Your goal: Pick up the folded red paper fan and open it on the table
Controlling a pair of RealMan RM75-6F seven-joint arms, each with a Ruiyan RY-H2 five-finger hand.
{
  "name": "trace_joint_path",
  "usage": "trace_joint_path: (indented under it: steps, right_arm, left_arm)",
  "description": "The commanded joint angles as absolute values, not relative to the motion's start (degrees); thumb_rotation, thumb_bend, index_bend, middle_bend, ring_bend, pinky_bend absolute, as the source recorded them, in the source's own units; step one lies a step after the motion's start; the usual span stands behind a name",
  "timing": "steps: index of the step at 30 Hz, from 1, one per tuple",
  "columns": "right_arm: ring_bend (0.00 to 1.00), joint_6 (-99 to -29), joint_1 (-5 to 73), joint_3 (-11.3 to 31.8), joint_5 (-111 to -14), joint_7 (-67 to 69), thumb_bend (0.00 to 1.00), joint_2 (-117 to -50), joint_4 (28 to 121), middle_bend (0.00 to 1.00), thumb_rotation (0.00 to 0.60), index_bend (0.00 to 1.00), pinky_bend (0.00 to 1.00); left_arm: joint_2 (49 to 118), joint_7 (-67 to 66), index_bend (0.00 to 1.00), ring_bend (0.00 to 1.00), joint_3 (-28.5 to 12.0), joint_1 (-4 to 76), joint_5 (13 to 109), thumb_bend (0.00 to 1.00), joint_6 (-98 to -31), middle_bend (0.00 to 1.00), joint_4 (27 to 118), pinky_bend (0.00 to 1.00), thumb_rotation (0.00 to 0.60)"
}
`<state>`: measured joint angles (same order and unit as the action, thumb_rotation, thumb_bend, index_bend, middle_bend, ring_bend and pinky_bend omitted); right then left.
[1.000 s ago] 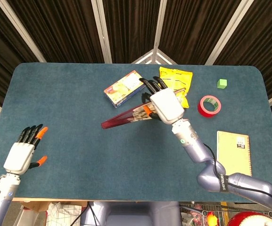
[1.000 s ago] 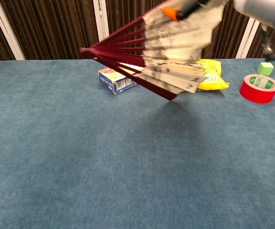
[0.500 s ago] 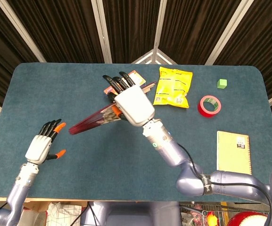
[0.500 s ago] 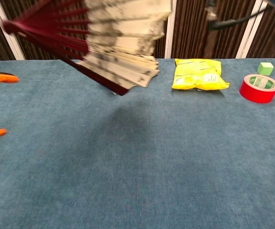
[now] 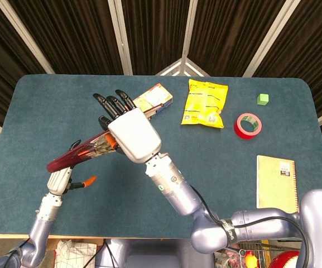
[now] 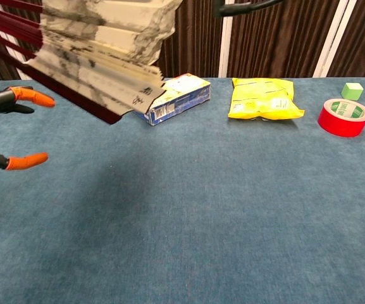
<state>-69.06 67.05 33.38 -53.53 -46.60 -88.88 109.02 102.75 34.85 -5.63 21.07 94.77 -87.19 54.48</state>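
The red paper fan (image 5: 82,152) is partly spread and held in the air above the table's left half. My right hand (image 5: 128,133) grips it near its paper end. In the chest view the fan (image 6: 93,54) fills the upper left, with cream printed paper and dark red ribs. My left hand (image 5: 60,180) sits just under the fan's red handle end, fingers apart, holding nothing. Its orange fingertips (image 6: 27,96) show at the left edge of the chest view, apart from the fan.
On the blue table (image 5: 216,162) lie a blue and yellow box (image 5: 155,99), a yellow snack bag (image 5: 205,103), a red tape roll (image 5: 248,125), a green cube (image 5: 263,99) and a yellow notebook (image 5: 276,180) near the right edge.
My right hand has carried the fan to the left. My left hand has moved right, ending under the fan's handle end.
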Motion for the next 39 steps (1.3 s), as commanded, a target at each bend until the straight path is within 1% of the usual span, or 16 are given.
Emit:
trace_joint_path:
  steps: [1, 6, 11, 13, 16, 24, 30, 33, 35, 37, 39]
  right_arm:
    - [0.21, -69.9, 67.4, 32.9, -53.0, -46.7, 0.46, -89.4, 109.3, 0.16, 0.6, 0.91, 0.15]
    - [0.21, -70.9, 67.5, 32.4, -52.5, -46.4, 0.46, -89.5, 109.1, 0.16, 0.6, 0.91, 0.15]
    - [0.21, -71.8, 67.2, 32.0, -52.2, -45.9, 0.46, -88.9, 109.3, 0.16, 0.6, 0.91, 0.15]
    - [0.21, -71.9, 67.0, 31.7, -52.2, -45.6, 0.46, -88.7, 109.6, 0.16, 0.6, 0.91, 0.15]
    - [0.21, -72.1, 66.9, 31.2, -52.2, -45.4, 0.46, -88.1, 109.8, 0.16, 0.6, 0.91, 0.15]
    - [0.21, -72.7, 67.0, 30.8, -52.2, -45.0, 0.46, -87.3, 110.7, 0.16, 0.6, 0.91, 0.15]
    - [0.21, -73.2, 66.8, 30.3, -52.0, -44.7, 0.46, -86.6, 111.6, 0.16, 0.6, 0.91, 0.15]
    - [0.21, -73.4, 66.8, 30.0, -52.3, -44.6, 0.46, -86.1, 112.0, 0.16, 0.6, 0.91, 0.15]
    - [0.21, -73.6, 66.6, 29.9, -52.3, -44.6, 0.46, -85.8, 112.3, 0.16, 0.6, 0.91, 0.15]
    - [0.21, -73.8, 66.4, 29.8, -52.3, -44.5, 0.46, -85.3, 112.4, 0.16, 0.6, 0.91, 0.15]
    - [0.21, -73.9, 66.2, 29.7, -52.2, -44.1, 0.46, -85.0, 112.4, 0.16, 0.6, 0.91, 0.16]
  left_arm:
    - [105.4, 40.1, 0.27, 0.0, -6.4, 21.4, 94.8, 0.3, -90.2, 0.18, 52.5, 0.17, 0.6]
    - [107.7, 46.6, 0.27, 0.0, -7.3, 21.6, 94.6, 0.3, -93.0, 0.19, 50.8, 0.17, 0.6]
    - [109.9, 50.0, 0.28, 0.0, -7.4, 21.8, 93.9, 0.3, -93.7, 0.2, 47.7, 0.17, 0.6]
    - [110.7, 51.4, 0.3, 0.0, -7.7, 22.0, 93.6, 0.33, -93.7, 0.21, 46.7, 0.17, 0.6]
    - [112.1, 53.9, 0.31, 0.0, -8.4, 22.9, 92.4, 0.37, -92.3, 0.21, 45.9, 0.17, 0.6]
    - [115.9, 54.8, 0.34, 0.0, -9.8, 25.9, 91.1, 0.38, -90.1, 0.23, 41.9, 0.17, 0.6]
    - [118.0, 55.2, 0.42, 0.0, -11.3, 28.0, 89.3, 0.4, -87.7, 0.27, 39.1, 0.17, 0.6]
    - [119.1, 54.8, 0.5, 0.01, -11.9, 28.8, 88.4, 0.44, -86.8, 0.31, 37.8, 0.17, 0.6]
    - [119.5, 55.0, 0.57, 0.02, -12.1, 29.0, 88.0, 0.48, -86.6, 0.35, 37.1, 0.18, 0.6]
    - [120.1, 54.9, 0.62, 0.03, -12.3, 29.1, 87.6, 0.5, -86.5, 0.38, 36.0, 0.19, 0.6]
    - [120.5, 54.8, 0.64, 0.04, -12.5, 29.2, 87.2, 0.5, -86.3, 0.39, 35.0, 0.2, 0.6]
